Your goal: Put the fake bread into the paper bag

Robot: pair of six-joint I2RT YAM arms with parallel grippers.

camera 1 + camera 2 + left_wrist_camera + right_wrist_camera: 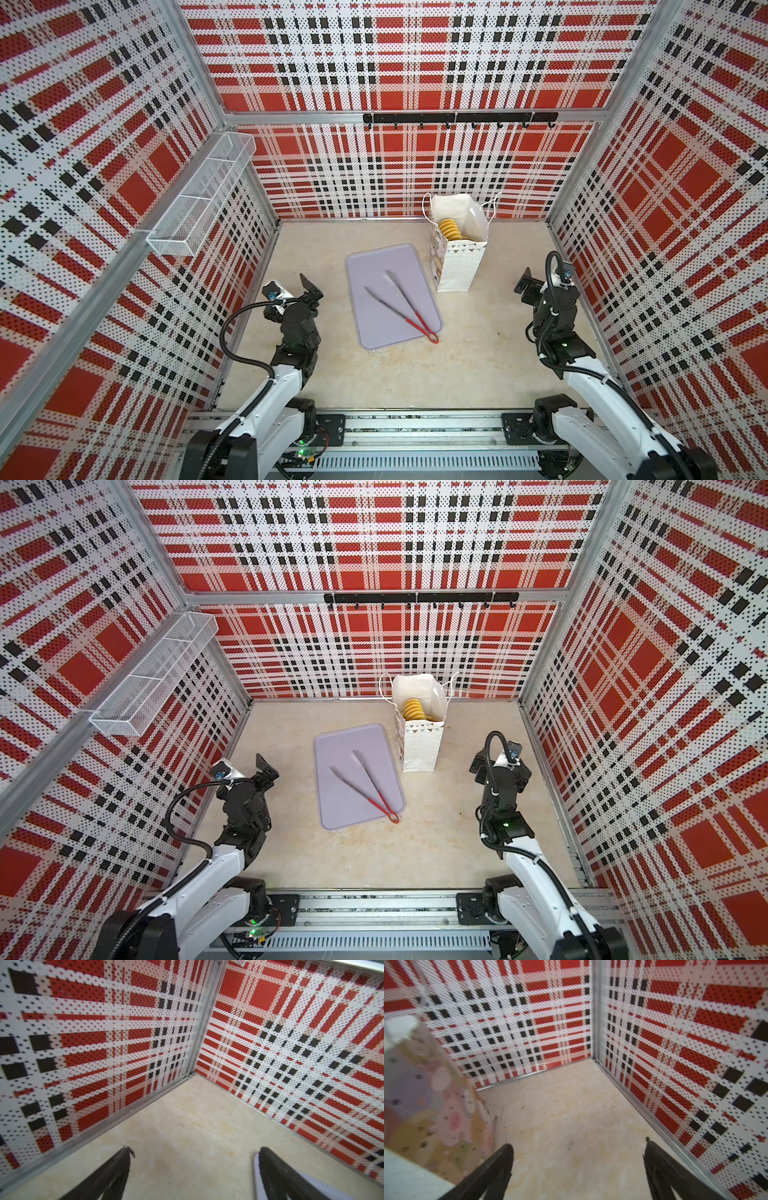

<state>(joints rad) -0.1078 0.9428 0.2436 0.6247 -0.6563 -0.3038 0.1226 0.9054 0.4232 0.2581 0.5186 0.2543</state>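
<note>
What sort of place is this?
Likely a staged robot test cell: plaid perforated walls boxing it in, left arm and right arm on a base rail, props like the paper bag and tongs.

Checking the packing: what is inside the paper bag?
A ribbed yellow fake bread shows at the paper bag mouth; anything beneath is hidden by its walls.

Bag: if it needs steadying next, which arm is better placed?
Right, likely. The right gripper is open, empty and next to the bag, with only bare table between them. The left gripper, also open, sits across the tray from it.
</note>
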